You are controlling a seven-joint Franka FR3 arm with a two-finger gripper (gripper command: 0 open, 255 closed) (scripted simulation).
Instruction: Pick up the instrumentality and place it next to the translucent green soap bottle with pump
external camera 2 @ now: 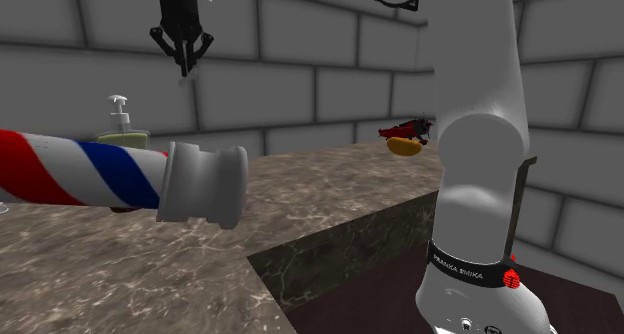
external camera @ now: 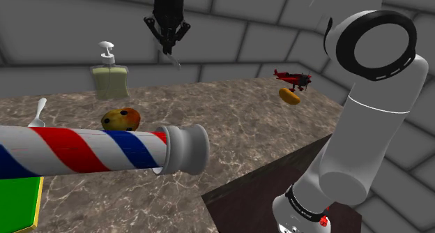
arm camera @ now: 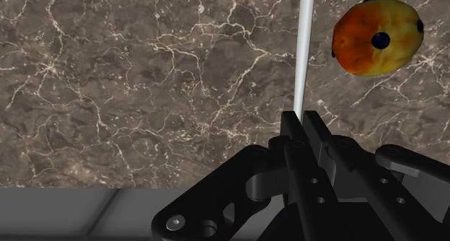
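Aloft, gripper [arm camera: 301, 118] clenched on slim white tool [arm camera: 303, 52].
Tool stuck out beyond its jaws; counted one soap bottle [external camera: 109, 78], one spotted orange ball [arm camera: 376, 36], one toy plane [external camera: 293, 78].

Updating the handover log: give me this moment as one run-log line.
jaws: shut on thin white tool | position: high above marble counter | soap bottle: upright on counter | placement: not yet done

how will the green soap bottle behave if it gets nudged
The green soap bottle stands upright on the marble counter with a squat, wide body, so a low push probably slides it rather than tipping it. Its narrow pump looks fragile and might snag.
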